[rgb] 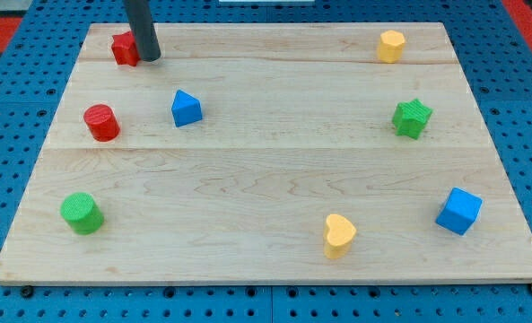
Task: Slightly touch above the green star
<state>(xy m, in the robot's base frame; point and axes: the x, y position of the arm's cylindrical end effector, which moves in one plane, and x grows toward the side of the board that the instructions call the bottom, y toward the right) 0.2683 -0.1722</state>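
The rod's tip (150,57) rests at the board's top left, touching or just beside a red block (124,48) (shape unclear, half hidden behind the rod). There is no gripper; it grips nothing. The green star (412,117) sits well apart at the view's right, below the yellow block (391,46). I'd guess the tip must cross over, staying above the blue block (186,109).

Looked like robotics lab bench: pale wooden board (274,170) lay on blue perforated mounting plate (14,117), red surface at corners, small coloured plastic blocks scattered, dark rod (143,27) reaching down from above.
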